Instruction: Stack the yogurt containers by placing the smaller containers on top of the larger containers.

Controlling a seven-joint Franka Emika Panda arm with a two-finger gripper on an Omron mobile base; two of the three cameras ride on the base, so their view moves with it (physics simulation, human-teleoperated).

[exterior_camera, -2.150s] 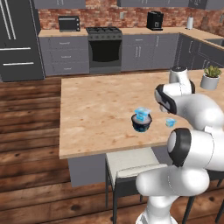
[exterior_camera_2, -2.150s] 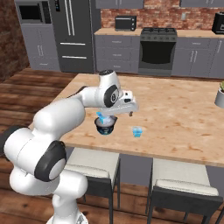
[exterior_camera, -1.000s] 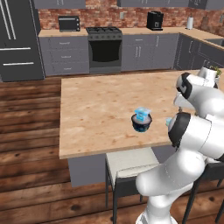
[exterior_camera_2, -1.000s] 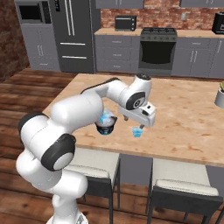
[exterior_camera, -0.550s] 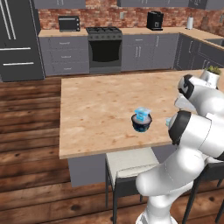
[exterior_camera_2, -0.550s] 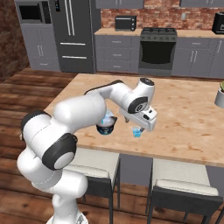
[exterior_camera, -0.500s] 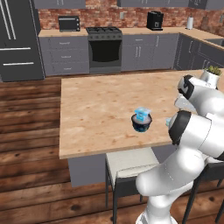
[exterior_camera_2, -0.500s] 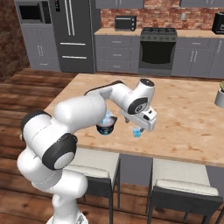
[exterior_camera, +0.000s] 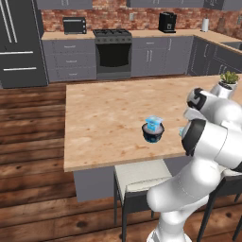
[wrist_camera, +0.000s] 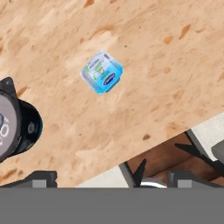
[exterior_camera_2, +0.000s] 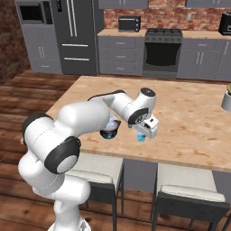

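A small light-blue yogurt cup (wrist_camera: 102, 72) stands alone on the wooden island counter (wrist_camera: 144, 39), near its front edge. My gripper (wrist_camera: 113, 179) hovers above it, open, with the fingertips (wrist_camera: 41, 177) wide apart and nothing between them. In the right base view the gripper (exterior_camera_2: 145, 132) hangs just over this cup (exterior_camera_2: 141, 137). The dark navy tub (exterior_camera: 153, 135) sits a little to the cup's left and carries another small blue cup (exterior_camera: 153, 123) on its top. The tub's pale grey top (wrist_camera: 6, 124) shows at the left edge of the hand view. My arm half hides the tub (exterior_camera_2: 109, 131).
A white plant pot (exterior_camera: 222, 89) stands at the counter's far right. Two stools (exterior_camera_2: 189, 191) (exterior_camera: 142, 174) sit under the counter's front edge. The stove and grey cabinets (exterior_camera: 113, 52) line the back wall.
The arm has swung away from the tub to the right and come down over the loose small cup. The tub and the cup on it have not moved.
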